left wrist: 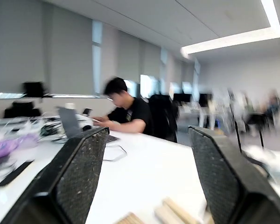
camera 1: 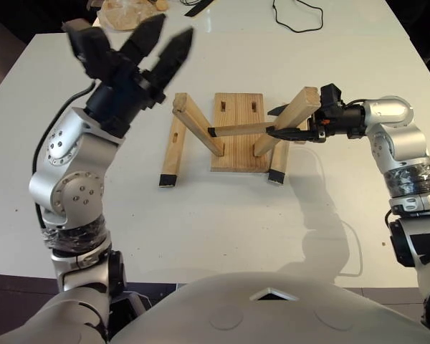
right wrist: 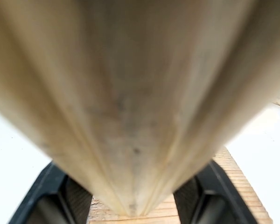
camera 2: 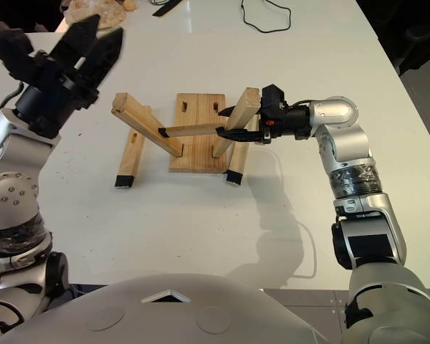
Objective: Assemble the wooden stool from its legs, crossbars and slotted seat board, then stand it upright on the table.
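Two arms: left end effector spread, empty; right end effector clamps leg over board.

the leg is a blur right against the right wrist camera and hides most of the right gripper; its fingers peek out either side. the seat board is partly covered. a cable is cut off by the head view's top edge.

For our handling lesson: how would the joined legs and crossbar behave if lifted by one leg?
Probably stiff: the crossbar is squared wood, unlikely to roll. With the right gripper on one leg, the far leg may sag or twist.
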Robot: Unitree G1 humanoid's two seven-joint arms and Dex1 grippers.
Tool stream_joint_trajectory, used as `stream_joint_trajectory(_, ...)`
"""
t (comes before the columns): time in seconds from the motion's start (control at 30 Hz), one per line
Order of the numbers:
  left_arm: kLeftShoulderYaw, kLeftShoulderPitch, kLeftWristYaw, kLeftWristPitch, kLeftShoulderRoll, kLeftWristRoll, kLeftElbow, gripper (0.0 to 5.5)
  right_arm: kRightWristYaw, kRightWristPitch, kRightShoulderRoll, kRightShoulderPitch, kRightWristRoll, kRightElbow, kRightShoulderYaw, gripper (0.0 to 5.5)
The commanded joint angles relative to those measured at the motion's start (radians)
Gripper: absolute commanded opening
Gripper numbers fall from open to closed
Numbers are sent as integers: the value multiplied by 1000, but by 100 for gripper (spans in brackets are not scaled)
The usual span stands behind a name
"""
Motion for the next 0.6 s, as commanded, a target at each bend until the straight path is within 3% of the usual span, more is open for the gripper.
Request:
stream_joint_trajectory(0.03,-122,-56,-90,74,158,64,-161,312,-40,31,-30,89,-154,36,80,203)
stream_joint_trajectory(0.17,-162,-94,-196,67,205,67,-115,312,-48,26,-24,88,-159,46,89,203)
stream_joint_trajectory(0.3,-287,-98,-249,53,242,224,35,312,-63,11,0,78,-166,51,99,203)
stream_joint_trajectory(0.47,-395,-102,-295,-3,225,357,144,312,-69,6,7,90,-161,38,109,203)
stream_joint_trajectory(0.6,-420,-110,-283,-3,194,395,174,312,-68,6,11,83,-161,29,119,203)
